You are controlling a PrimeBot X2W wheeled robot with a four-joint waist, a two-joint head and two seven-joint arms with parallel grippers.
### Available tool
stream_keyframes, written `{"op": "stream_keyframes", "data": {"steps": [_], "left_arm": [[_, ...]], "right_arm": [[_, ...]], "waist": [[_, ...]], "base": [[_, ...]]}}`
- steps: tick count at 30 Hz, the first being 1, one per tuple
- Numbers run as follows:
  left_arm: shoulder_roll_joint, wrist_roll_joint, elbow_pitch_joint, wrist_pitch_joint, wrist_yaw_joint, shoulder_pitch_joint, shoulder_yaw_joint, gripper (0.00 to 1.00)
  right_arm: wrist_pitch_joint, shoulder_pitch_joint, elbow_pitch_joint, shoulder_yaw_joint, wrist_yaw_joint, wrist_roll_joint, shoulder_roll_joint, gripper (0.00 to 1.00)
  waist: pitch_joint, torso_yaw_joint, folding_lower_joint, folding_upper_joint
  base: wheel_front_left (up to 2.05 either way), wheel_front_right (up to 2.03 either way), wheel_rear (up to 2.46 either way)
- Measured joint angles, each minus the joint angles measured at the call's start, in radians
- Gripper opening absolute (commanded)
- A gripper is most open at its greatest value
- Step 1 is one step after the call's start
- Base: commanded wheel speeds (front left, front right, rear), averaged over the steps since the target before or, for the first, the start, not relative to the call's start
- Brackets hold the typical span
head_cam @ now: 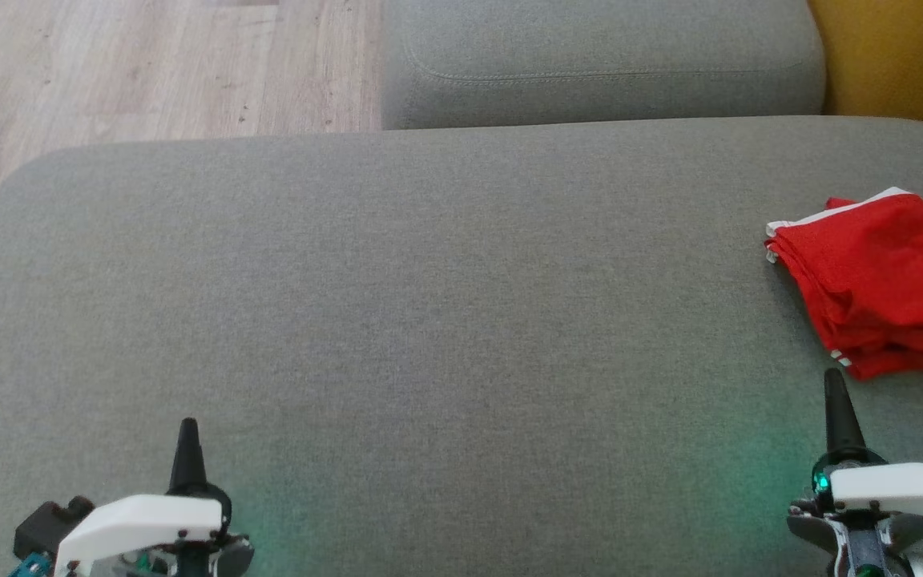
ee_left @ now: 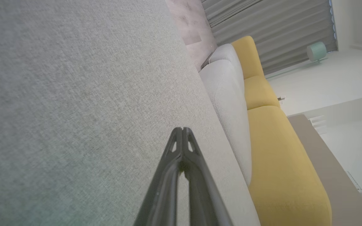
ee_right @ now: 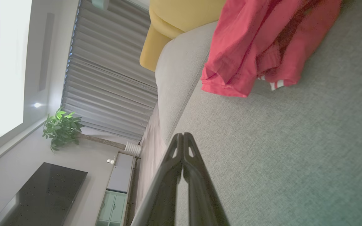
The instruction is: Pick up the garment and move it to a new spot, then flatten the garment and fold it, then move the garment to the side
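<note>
I see red garment [head_cam: 882, 280] folded at cushion [head_cam: 397, 304] right edge; left gripper [head_cam: 187, 433], right gripper [head_cam: 834, 385] both clenched, empty.

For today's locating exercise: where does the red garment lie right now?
In the head view, the red garment lies at the far right of the grey cushion, just beyond the right gripper, apart from it.

Nothing readable from where I stand. The red, white-trimmed cloth garment [head_cam: 878, 280] shows no legible label.
</note>
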Motion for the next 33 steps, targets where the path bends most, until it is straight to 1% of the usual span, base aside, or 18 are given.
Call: {"op": "stream_keyframes", "data": {"steps": [33], "left_arm": [[-0.038,-0.282,-0.012,0.088,-0.078,-0.024,0.141,0.00]], "right_arm": [[0.070,-0.068,0.024,-0.032,0.000,0.372,0.000,0.00]], "waist": [[-0.005,-0.034,0.0000,0.0000]], "base": [[0.00,0.00,0.00]]}}
